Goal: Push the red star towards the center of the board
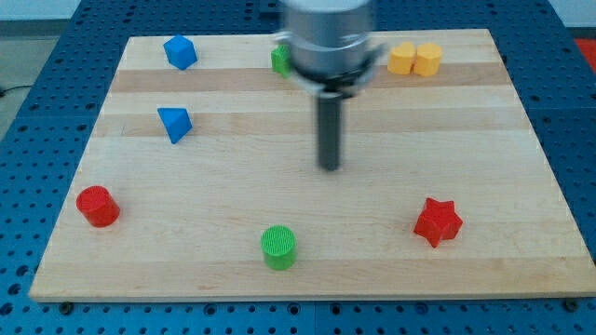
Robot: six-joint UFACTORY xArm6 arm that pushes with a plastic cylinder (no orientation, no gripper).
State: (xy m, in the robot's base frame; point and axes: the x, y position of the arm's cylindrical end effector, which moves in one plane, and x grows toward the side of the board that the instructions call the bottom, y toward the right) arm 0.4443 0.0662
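The red star (438, 221) lies on the wooden board (307, 270) at the view's lower right. My tip (330, 167) is the lower end of a dark rod hanging from the arm near the board's middle. The tip is up and to the left of the red star, well apart from it and touching no block.
A green cylinder (278, 247) sits at the bottom middle and a red cylinder (97, 206) at the lower left. Two blue blocks (180, 52) (174, 123) are at the upper left. A green block (280, 60) is partly hidden by the arm. Two yellow blocks (414, 59) sit at the top right.
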